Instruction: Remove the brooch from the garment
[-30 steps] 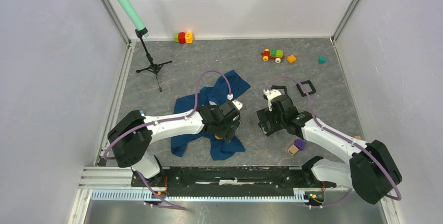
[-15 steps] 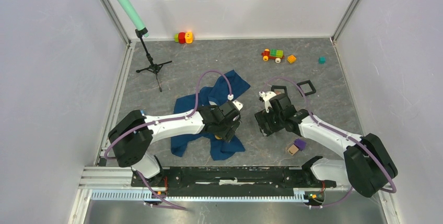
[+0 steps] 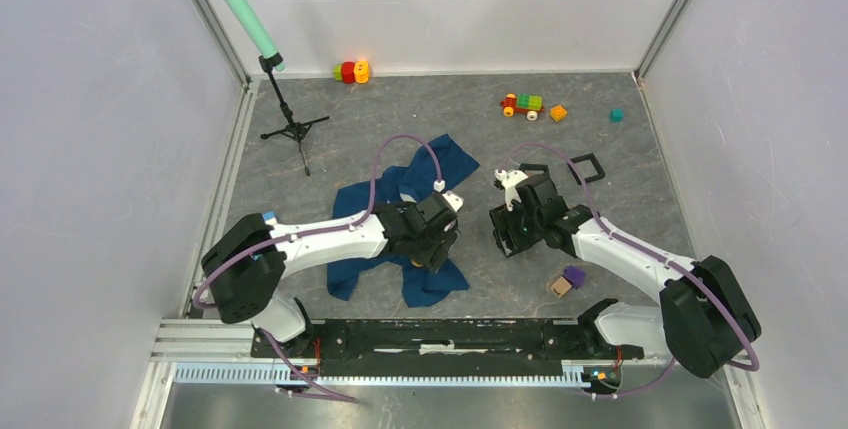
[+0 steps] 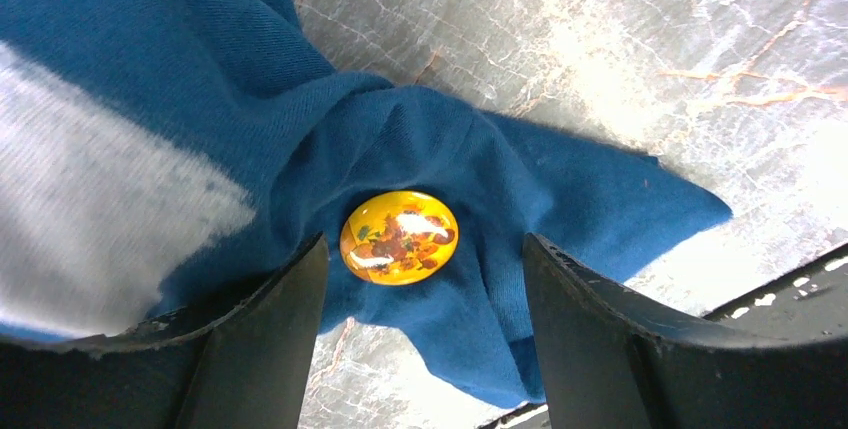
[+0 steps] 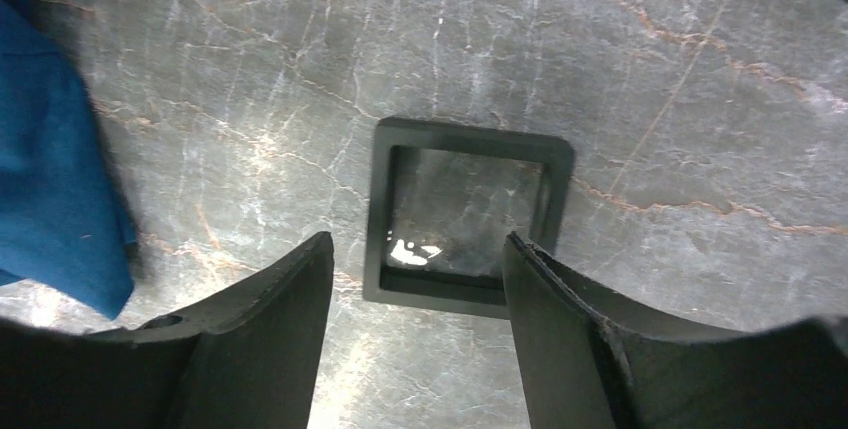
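Two fingers of my left gripper stand apart, straddling the yellow brooch, which sits low centre in the wrist view on the blue garment. If I close now, I may pinch cloth too and drag the shirt along. My right gripper, also apart, hovers over a black square frame and pins nothing down.

Garment: dark blue T-shirt, crumpled and bunched, lying on the grey marbled bench near its middle. A blurred white patch of print shows in the left wrist view. Brooch: round, glossy amber-yellow dome flecked red, brown and green, face up on a raised fold of cloth close to the garment's near edge.
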### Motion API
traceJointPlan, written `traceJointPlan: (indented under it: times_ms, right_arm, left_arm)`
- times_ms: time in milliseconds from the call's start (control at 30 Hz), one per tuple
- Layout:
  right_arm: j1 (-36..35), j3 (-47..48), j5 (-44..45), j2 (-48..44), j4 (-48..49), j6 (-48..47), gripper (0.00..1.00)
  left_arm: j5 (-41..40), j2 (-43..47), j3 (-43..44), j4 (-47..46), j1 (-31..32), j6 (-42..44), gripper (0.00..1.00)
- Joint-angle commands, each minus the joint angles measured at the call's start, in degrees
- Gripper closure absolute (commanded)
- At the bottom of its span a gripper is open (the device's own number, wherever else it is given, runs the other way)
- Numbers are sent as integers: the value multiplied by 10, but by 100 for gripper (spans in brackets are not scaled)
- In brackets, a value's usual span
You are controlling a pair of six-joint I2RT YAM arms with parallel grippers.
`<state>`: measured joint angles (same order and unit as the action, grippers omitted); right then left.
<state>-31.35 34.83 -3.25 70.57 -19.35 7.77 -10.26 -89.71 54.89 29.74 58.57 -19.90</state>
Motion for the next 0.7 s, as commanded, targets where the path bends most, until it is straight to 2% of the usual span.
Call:
traceJointPlan:
  times_ms: [0, 133, 167, 200, 533, 667]
  right_arm:
    - [4, 19, -38, 1, 6, 23, 33]
    - [11, 15, -65, 4, 17, 41, 32]
    - [11, 15, -65, 4, 16, 40, 22]
    - [11, 16, -60, 3, 15, 37, 3]
    - [10, 36, 24, 1, -23, 1, 2]
    - [10, 39, 29, 6, -25, -5, 2]
  left_arm:
    - [0, 57, -6, -11, -3, 20, 24]
    - [3, 74, -11, -11, -4, 21, 23]
    - [-1, 73, -12, -11, -4, 21, 23]
    - [-3, 70, -12, -10, -4, 21, 23]
    - [-11, 70, -8, -3, -4, 22, 23]
    - [-16, 74, -8, 1, -4, 23, 23]
